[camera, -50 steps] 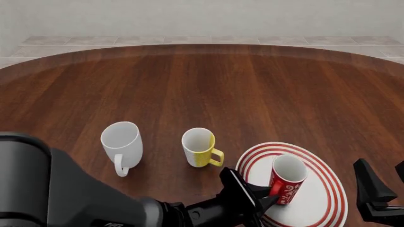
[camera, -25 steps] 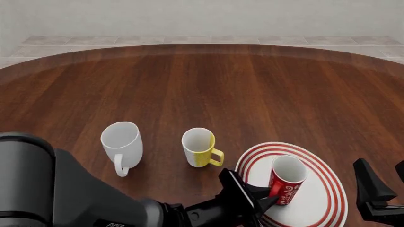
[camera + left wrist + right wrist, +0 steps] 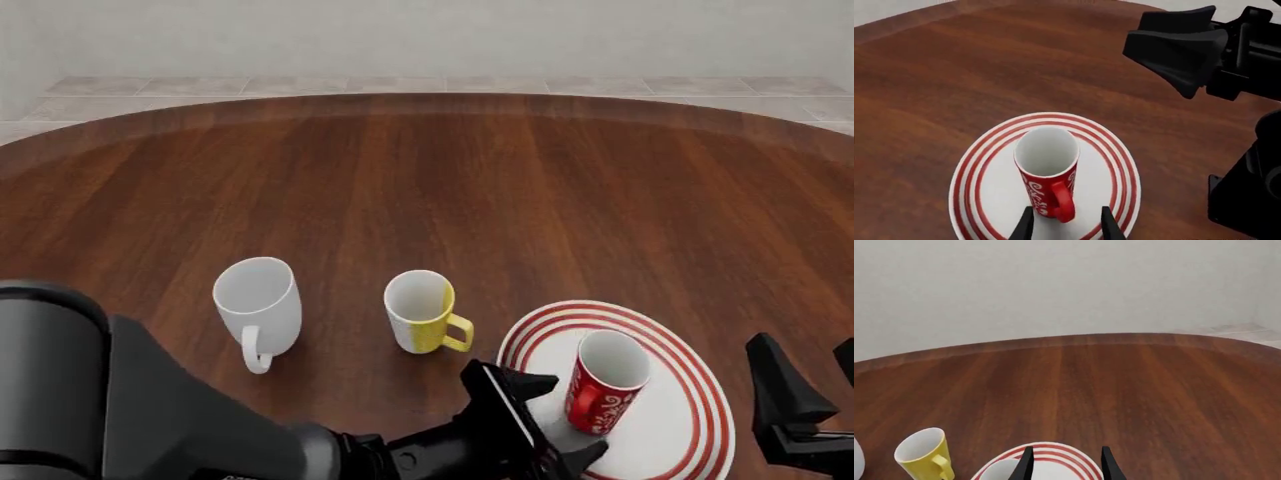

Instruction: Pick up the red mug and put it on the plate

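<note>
Left end effector was seen spread beside the handle of the tall red swirl-patterned mug, set upright on the red-ringed white round plate, so a straight, level retreat was judged safest.

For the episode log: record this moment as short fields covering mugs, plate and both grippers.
red mug: tall red mug with white swirls, upright on the plate
plate: round white plate with red rings, near right of table
left gripper: open, fingers either side of the mug's handle, not clamped
right gripper: open, holding nothing
other mugs: white mug and yellow mug, upright on the table left of the plate
</note>
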{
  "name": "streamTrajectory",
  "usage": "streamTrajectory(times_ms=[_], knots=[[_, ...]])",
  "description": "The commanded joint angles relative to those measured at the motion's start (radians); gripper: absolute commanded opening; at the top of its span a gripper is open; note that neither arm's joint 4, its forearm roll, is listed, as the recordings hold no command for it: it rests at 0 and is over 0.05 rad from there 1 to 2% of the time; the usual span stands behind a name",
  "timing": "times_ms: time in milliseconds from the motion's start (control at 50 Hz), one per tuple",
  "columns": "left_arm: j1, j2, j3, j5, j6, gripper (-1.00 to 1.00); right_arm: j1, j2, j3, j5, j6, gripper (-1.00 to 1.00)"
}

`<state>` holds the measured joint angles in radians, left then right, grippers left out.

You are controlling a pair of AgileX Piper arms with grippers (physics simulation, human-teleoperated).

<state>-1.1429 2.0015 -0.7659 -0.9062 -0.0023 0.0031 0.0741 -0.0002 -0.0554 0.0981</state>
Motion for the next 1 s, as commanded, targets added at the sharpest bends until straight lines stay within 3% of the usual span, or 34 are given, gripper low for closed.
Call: streamTrajectory(times_ms=[20, 260, 440, 660, 1000], knots=[[-0.012, -0.016, 0.008, -0.003, 0.01, 1.0, -0.001, 0.012, 0.0, -0.011, 0.003, 1.0], [-0.015, -0.068, 0.029, 0.015, 0.011, 1.0, 0.004, 0.006, 0.0, -0.006, -0.008, 1.0], [-0.007, -0.186, 0.085, 0.043, 0.018, 1.0, 0.007, -0.019, 0.0, 0.015, -0.019, 1.0], [0.014, -0.458, 0.215, 0.114, 0.02, 1.0, 0.009, -0.061, -0.001, 0.052, -0.038, 1.0], [0.116, -1.046, 0.369, 0.438, 0.014, 1.0, 0.0, -0.071, -0.01, 0.069, -0.063, 1.0]])
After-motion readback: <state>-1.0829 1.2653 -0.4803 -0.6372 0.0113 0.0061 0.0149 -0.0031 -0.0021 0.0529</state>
